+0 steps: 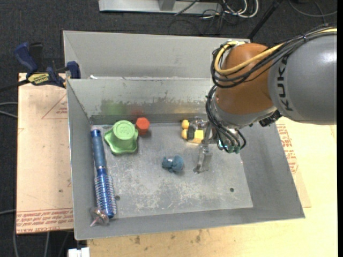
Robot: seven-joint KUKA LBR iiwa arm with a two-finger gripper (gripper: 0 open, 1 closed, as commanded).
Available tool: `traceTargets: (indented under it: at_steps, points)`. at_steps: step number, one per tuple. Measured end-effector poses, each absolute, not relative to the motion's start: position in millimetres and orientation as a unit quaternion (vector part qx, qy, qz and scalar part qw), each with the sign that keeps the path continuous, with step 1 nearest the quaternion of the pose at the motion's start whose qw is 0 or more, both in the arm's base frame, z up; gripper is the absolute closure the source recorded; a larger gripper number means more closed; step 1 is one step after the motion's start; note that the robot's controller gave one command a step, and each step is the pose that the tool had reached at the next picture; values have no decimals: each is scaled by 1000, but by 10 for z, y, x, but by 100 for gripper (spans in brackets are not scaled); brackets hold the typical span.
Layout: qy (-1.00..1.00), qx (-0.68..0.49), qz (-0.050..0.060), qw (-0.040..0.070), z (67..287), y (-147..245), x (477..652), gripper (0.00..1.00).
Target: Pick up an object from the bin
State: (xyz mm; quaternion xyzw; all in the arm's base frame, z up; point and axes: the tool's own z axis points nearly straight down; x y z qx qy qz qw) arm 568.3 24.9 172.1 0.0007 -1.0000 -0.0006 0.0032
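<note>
The fingers hang low over bare bin floor, drawn close together with nothing between them, their tips at or just above the metal. Just to their left, apart from them, lies a small blue-grey lump, the nearest thing for picking. Just behind the fingers, toward the back wall, is a small yellow toy, partly hidden by the metal gripper. Farther left along the foot of the back wall is a small red ball, touching or nearly touching a green lobed lid. Farthest left, a long blue brush lies along the left wall of the bin. In front of the fingers and to their right the floor is open as far as the sloping walls.
</note>
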Motion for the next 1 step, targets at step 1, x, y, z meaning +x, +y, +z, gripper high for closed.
traceTargets:
  at_steps: [1]
  points:
    - [-995, 101, -1, 2, 757, 457, 5750, 0]
